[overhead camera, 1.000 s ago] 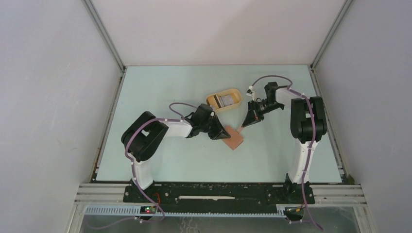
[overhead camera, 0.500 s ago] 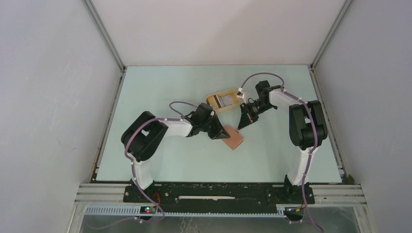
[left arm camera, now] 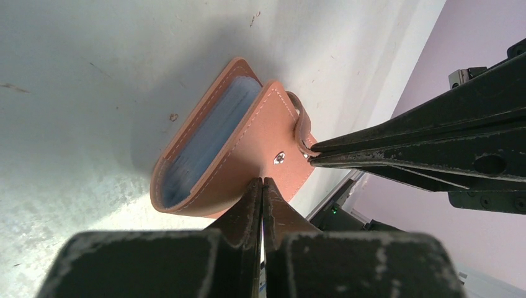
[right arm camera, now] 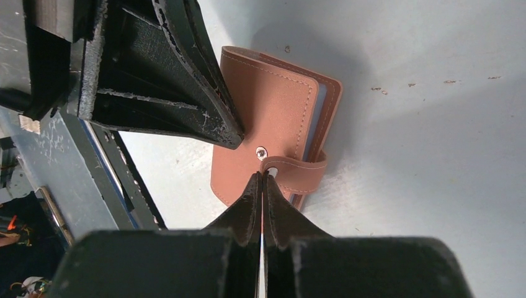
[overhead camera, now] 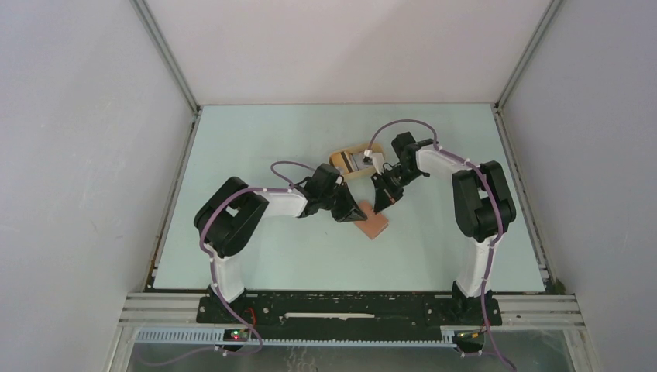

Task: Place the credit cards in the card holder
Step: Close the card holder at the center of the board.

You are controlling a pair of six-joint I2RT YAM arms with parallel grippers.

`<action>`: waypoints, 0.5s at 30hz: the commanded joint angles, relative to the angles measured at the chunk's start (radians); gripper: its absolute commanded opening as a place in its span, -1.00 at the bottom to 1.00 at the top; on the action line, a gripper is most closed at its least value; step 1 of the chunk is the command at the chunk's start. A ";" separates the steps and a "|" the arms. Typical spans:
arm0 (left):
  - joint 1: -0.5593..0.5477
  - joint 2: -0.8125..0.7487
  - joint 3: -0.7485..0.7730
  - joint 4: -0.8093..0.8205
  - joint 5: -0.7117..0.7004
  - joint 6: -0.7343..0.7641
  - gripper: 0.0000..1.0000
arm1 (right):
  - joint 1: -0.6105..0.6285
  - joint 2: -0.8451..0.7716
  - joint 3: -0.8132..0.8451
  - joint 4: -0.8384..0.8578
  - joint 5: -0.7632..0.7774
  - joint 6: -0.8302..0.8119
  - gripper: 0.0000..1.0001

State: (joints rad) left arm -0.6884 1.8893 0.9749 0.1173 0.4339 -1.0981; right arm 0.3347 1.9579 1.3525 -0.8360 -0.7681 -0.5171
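Note:
The card holder [overhead camera: 374, 225] is a reddish-brown wallet lying folded on the table, also seen in the left wrist view [left arm camera: 248, 146] and the right wrist view [right arm camera: 273, 112]. Blue-grey plastic sleeves [left arm camera: 211, 133] show edge-on between its covers. My left gripper [left arm camera: 262, 181] is shut, its tips resting against the top cover near the snap stud. My right gripper [right arm camera: 261, 177] is shut too, with its tips touching the end of the snap tab [right arm camera: 298, 174]. From above, the left gripper [overhead camera: 351, 214] and right gripper [overhead camera: 381, 206] meet over the wallet from opposite sides.
A yellow oval tray [overhead camera: 338, 160] stands just behind the wallet, partly covered by the right arm, with a striped card [overhead camera: 355, 161] in it. Metal frame posts and grey walls bound the table on three sides.
The right arm has swung left and forward from beside the tray, bringing its shut gripper in toward the wallet. The left arm and the wallet have stayed put.

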 commanded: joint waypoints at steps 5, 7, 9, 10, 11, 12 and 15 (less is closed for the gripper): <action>0.012 0.052 -0.004 -0.122 -0.073 0.059 -0.94 | 0.034 -0.050 -0.014 0.016 0.031 0.020 -1.00; 0.011 0.053 -0.004 -0.121 -0.072 0.058 -0.94 | 0.041 -0.053 -0.014 0.020 0.030 0.027 -1.00; 0.010 0.055 -0.003 -0.122 -0.070 0.057 -0.94 | 0.044 -0.054 -0.015 0.028 0.029 0.039 -1.00; 0.010 0.056 -0.004 -0.122 -0.070 0.058 -0.94 | 0.045 -0.055 -0.015 0.031 0.028 0.044 -1.00; 0.009 0.057 -0.005 -0.121 -0.069 0.057 -0.94 | 0.046 -0.057 -0.016 0.033 0.026 0.048 -1.00; 0.009 0.057 -0.003 -0.122 -0.069 0.057 -0.94 | 0.048 -0.059 -0.015 0.036 0.026 0.052 -1.00; 0.006 0.060 -0.003 -0.095 -0.068 0.055 -0.94 | 0.053 -0.062 -0.017 0.037 0.023 0.057 -1.00</action>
State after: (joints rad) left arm -0.6865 1.8927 0.9749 0.1215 0.4423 -1.0981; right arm 0.3672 1.9541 1.3468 -0.8104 -0.7296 -0.4850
